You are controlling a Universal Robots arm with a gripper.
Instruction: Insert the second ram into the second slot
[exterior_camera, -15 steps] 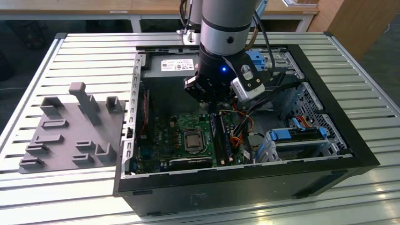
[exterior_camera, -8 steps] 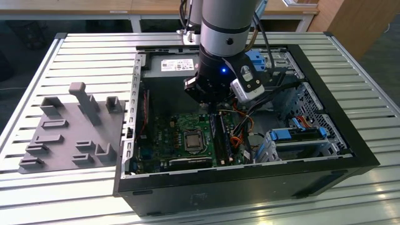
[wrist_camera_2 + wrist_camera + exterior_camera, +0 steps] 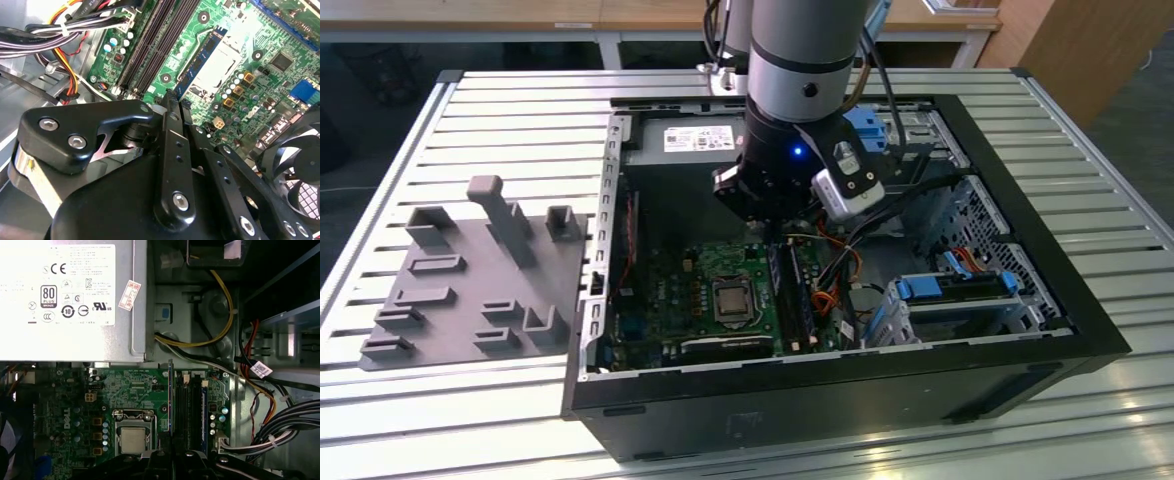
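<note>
1. Black link bars and bolt heads of the pincer [image 3: 178, 100] sit closest in the second wrist view. Its two fingers [image 3: 170, 150] meet at a narrow tip, closed on the thin upper edge of the second ram [image 3: 202, 62].
2. That blue stick with dark chips stands on edge and runs out from the fingertips alongside the CPU socket [image 3: 225, 55], in line with the slot nearest the socket.
3. In the first wrist view the pincer [image 3: 172, 454] sits at the near end of the second ram [image 3: 171, 400]. The stick shows edge-on as a thin blue line between the CPU socket [image 3: 132, 437] and two black slots [image 3: 187, 410]. Whether it is pressed home in its slot cannot be told.
4. A blue strip [image 3: 204, 415] lies along the outermost slot, apart from the held stick and close to the cable bundle [image 3: 280, 425].
5. The green motherboard [image 3: 135, 385] borders the power supply [image 3: 65, 300], whose pale label faces up.
6. A fan [image 3: 295, 170] shows beside the pincer's links.
7. In the exterior view the arm [image 3: 801, 60] reaches down into the open computer case [image 3: 854, 390], with the pincer [image 3: 774, 235] low over the slots.
8. The case stands on the slatted desk [image 3: 494, 110], and a grey holder plate [image 3: 467, 290] lies on the desk at the exterior view's left of the case.
</note>
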